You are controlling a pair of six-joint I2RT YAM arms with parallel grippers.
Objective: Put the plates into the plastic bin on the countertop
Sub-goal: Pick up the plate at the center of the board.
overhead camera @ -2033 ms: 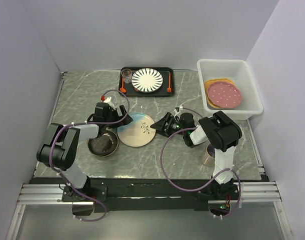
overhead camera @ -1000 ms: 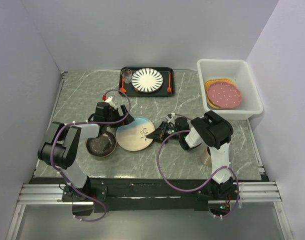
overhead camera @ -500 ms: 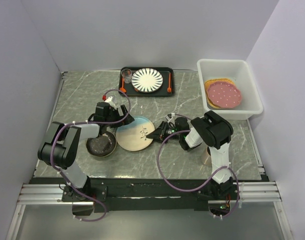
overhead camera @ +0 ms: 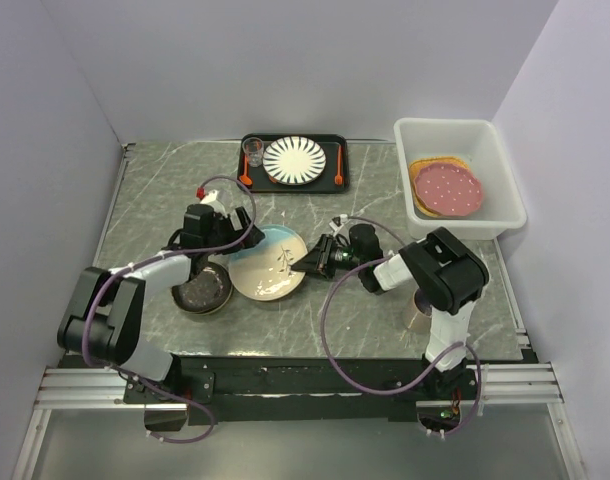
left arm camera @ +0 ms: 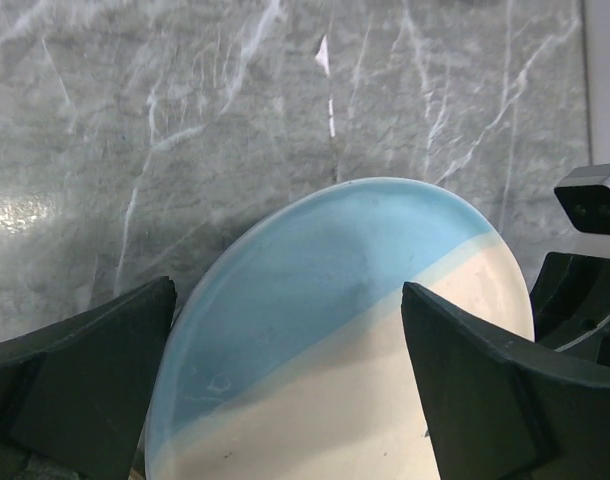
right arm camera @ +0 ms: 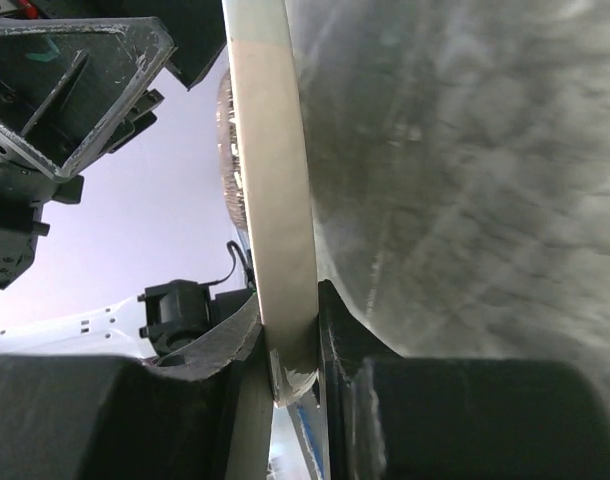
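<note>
Now the right gripper [overhead camera: 313, 263] pinches the leaf-sprig plate's [overhead camera: 265, 268] rim; the left gripper [overhead camera: 237, 228] gapes wide near its opposite edge.

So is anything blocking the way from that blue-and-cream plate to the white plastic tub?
Nothing visible. The right gripper pinches the pale blue-cream round plate by its rim; bare marble-look countertop lies between it and the white translucent plastic tub.

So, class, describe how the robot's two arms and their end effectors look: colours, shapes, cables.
The left arm and right arm are black with white links and chunky rounded joints. A purple cable loops along each. The left end effector and right end effector have blocky black fingers.
</note>
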